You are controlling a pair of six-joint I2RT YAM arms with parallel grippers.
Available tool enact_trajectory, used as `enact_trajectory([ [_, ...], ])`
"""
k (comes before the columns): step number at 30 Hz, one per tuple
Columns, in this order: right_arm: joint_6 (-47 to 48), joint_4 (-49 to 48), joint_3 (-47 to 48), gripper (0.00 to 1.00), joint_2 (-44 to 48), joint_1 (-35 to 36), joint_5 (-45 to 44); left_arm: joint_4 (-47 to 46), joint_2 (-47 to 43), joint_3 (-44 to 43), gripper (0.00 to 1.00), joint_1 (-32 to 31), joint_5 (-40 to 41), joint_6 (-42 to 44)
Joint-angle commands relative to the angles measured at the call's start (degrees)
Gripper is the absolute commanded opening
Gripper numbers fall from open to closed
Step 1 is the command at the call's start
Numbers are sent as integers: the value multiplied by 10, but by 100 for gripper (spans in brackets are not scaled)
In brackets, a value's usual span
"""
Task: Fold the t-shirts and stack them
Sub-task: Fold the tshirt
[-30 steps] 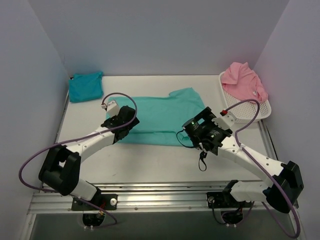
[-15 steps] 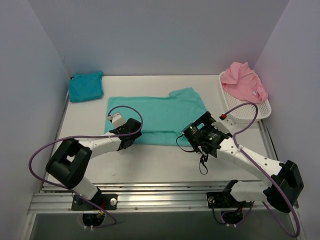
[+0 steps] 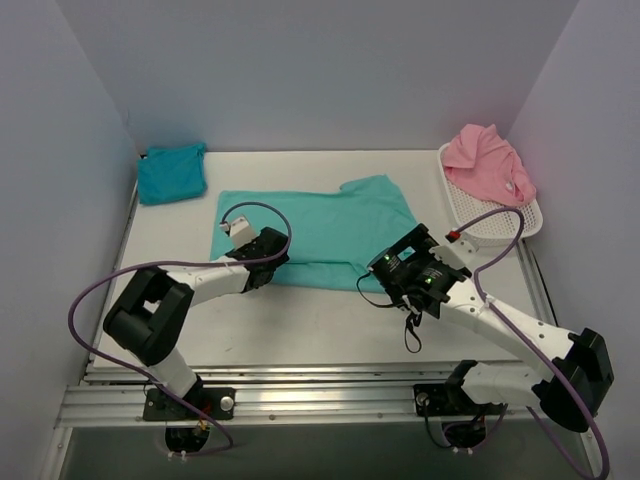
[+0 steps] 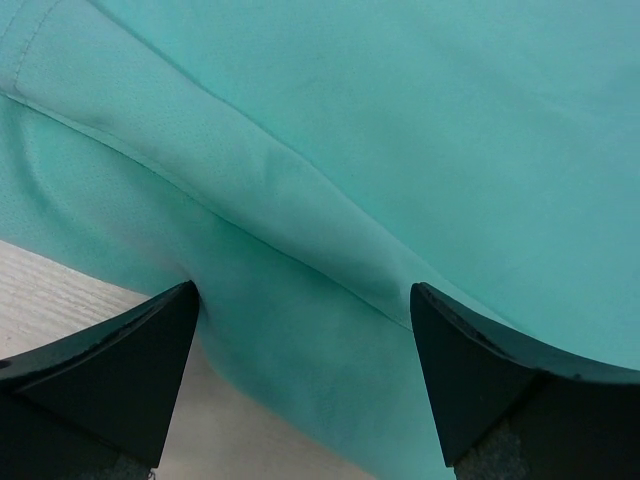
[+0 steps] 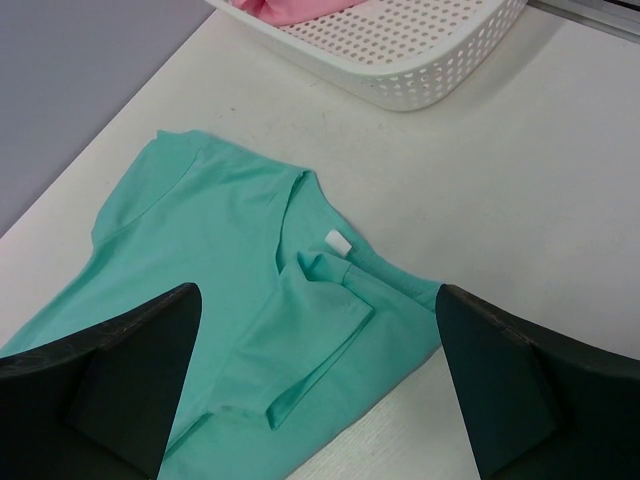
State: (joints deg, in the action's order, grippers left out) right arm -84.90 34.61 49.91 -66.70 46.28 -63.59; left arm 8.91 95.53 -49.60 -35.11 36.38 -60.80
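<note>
At the far left corner of the white table (image 3: 300, 325) lay the darker turquoise-blue cloth t-shirt (image 3: 172, 172), folded, and the left gripper (image 4: 303, 310) sat low over the near-left hem of the sea-green cloth t-shirt (image 3: 320, 225) spread flat mid-table, its fingers parted over a crease. Further right, the right gripper (image 5: 318, 300) hung above that shirt's collar end, fingers likewise wide and holding nothing, while the pink cloth t-shirt (image 3: 487, 162) lay crumpled in the white plastic mesh basket (image 3: 520, 222) at the far right

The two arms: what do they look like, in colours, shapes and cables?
The left arm and right arm have white links and black joints. A purple cable loops along each. The left end effector and right end effector have dark wedge-shaped fingers.
</note>
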Motion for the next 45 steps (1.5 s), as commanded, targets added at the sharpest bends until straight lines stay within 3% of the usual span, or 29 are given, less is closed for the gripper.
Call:
enact_trajectory([
  [1, -13, 33, 1, 99, 14, 5, -44, 9, -37, -27, 96, 3, -16, 2],
  [5, 1, 14, -5, 99, 7, 6, -40, 27, -105, -19, 96, -2, -26, 3],
  [9, 74, -100, -31, 97, -7, 7, -4, 36, -152, -6, 95, -3, -18, 2],
  [12, 80, -120, -34, 96, -33, 9, 12, 23, -164, 5, 95, -3, -11, 9],
  [17, 76, -114, -17, 96, -63, 14, 10, 6, -112, -1, 95, 1, -17, 4],
  [32, 54, -89, -35, 95, -42, 14, -5, -67, 17, -16, 95, 8, -8, 5],
  [45, 51, -77, -41, 95, -34, 14, -11, -79, 59, -44, 96, 17, -17, 9],
])
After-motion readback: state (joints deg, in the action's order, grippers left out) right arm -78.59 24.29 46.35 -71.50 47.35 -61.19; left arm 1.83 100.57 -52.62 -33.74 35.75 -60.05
